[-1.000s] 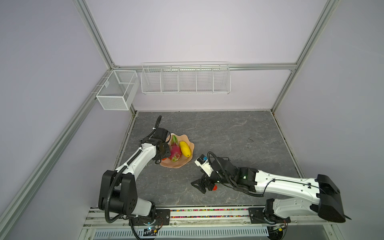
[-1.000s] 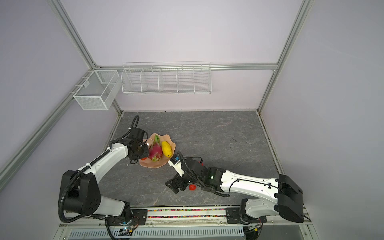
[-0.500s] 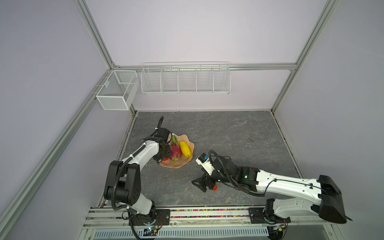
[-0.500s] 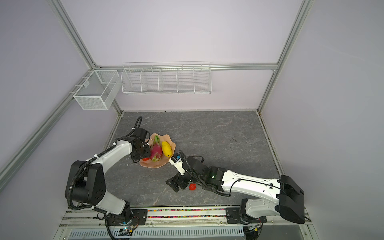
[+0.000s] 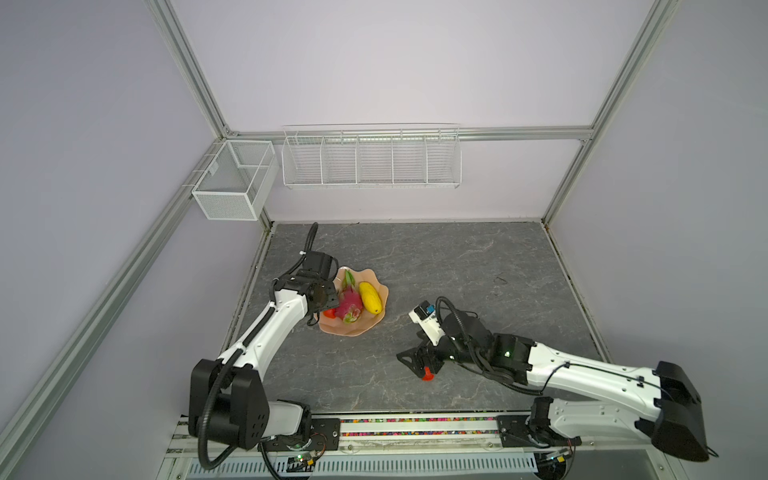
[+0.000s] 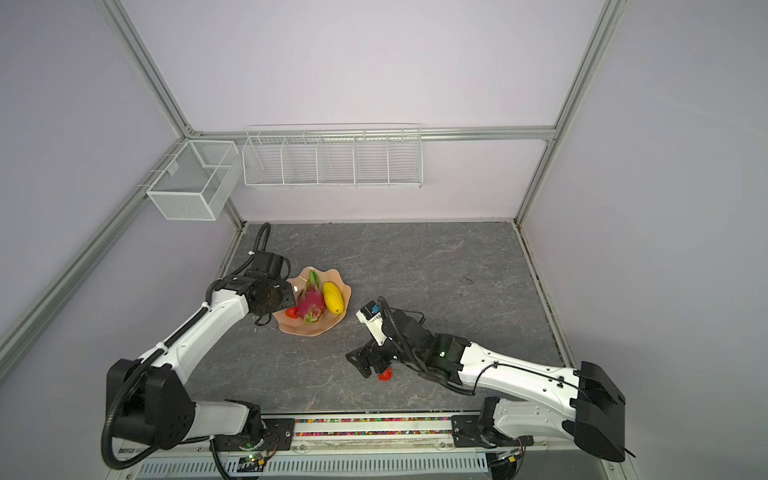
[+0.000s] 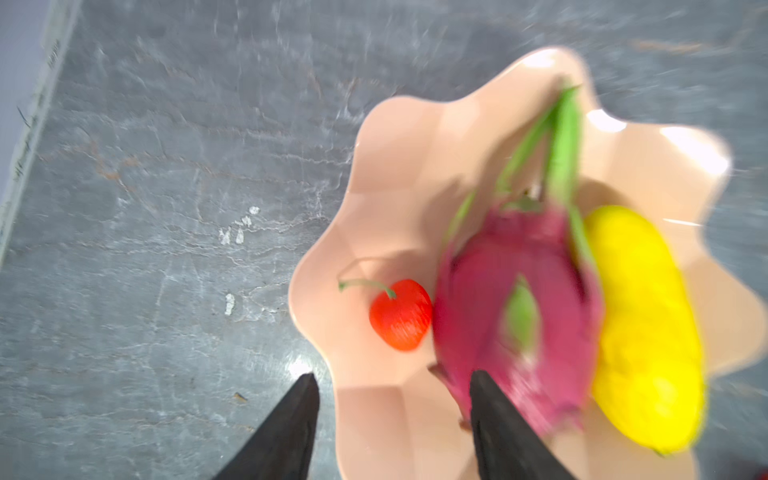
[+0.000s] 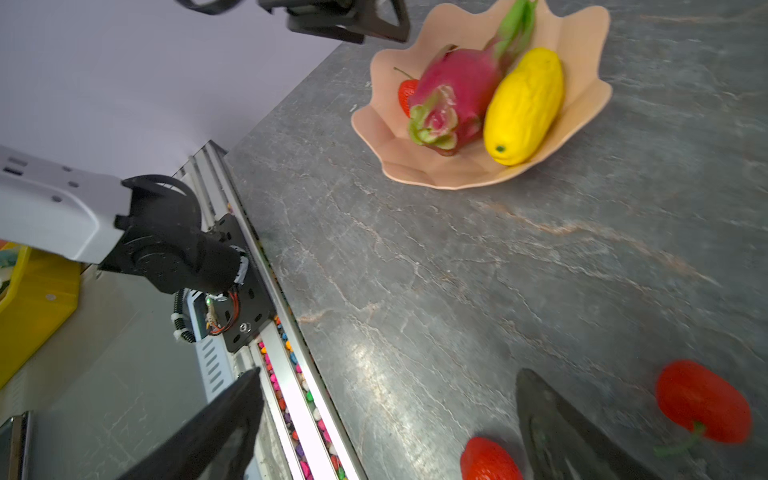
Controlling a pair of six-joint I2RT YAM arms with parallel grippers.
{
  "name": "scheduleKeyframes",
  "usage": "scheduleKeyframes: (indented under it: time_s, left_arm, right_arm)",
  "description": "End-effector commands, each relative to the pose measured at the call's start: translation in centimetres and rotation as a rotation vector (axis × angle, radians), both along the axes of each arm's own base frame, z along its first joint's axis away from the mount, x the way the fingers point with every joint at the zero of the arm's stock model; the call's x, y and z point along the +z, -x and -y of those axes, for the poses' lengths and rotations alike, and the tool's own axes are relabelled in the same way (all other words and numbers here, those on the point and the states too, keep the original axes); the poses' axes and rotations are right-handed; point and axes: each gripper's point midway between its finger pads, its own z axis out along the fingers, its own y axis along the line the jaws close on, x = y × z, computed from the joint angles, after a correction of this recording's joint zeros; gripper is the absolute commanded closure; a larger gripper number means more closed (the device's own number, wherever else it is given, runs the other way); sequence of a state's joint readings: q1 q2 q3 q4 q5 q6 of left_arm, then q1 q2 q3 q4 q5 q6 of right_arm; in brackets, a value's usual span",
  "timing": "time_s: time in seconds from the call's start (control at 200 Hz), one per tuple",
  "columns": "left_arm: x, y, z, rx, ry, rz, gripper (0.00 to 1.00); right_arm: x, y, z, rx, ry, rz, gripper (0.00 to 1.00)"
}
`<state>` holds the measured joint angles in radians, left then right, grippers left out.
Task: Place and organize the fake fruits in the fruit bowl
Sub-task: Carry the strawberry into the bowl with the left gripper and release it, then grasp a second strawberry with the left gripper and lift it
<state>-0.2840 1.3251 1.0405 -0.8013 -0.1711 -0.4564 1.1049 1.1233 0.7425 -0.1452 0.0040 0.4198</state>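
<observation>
One small red strawberry (image 7: 401, 316) lies in the glossy scalloped peach-pink bowl (image 7: 399, 166) below the parted, empty left gripper (image 7: 392, 376), so the left gripper should next close on a loose red strawberry (image 8: 488, 461) on the near grey tabletop (image 8: 457, 270).

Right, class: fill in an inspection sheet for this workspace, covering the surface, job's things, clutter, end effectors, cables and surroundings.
Surface: grey marbled table, one small dark mark.
Job's things: bowl holds dragon fruit, yellow fruit and one strawberry; two loose strawberries lie on the table.
Clutter: nothing seen.
End effectors: left end effector open, empty, over the bowl's edge; right end effector open, empty, well above the table near the loose strawberries.
Cables: black hoses loop along both arms.
Surroundings: lilac walls with two wire baskets; metal frame.
</observation>
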Motion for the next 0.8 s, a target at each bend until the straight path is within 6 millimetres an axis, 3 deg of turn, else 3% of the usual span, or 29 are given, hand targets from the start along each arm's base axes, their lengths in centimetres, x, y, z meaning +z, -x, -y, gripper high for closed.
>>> scheduleKeyframes:
  time_s: [0.0, 0.135, 0.39, 0.505, 0.665, 0.795]
  left_arm:
    - [2.6, 1.9, 2.9, -0.131, 0.048, 0.086, 0.37]
    - [3.0, 5.3, 9.4, -0.346, 0.23, 0.127, 0.32]
    - [-0.6, 12.6, 19.4, -0.598, 0.282, -0.005, 0.29]
    - [-1.9, 15.1, 23.4, -0.739, 0.281, -0.043, 0.28]
    - [-4.4, 18.3, 27.3, -1.001, 0.187, -0.087, 0.26]
    - [-5.9, 19.0, 29.3, -1.091, 0.14, -0.1, 0.25]
  right_arm:
    - [-3.0, 0.1, 4.0, -0.12, 0.068, -0.066, 0.04]
    - [-6.6, 1.3, 8.9, -0.246, 0.126, -0.151, 0.04]
    - [-8.8, 3.5, 14.3, -0.365, 0.068, -0.222, 0.04]
    - [-8.7, 3.9, 14.7, -0.364, 0.032, -0.226, 0.04]
    - [-9.2, 4.5, 14.7, -0.342, 0.021, -0.248, 0.04]
    - [-8.8, 4.4, 14.6, -0.339, 0.018, -0.237, 0.04]
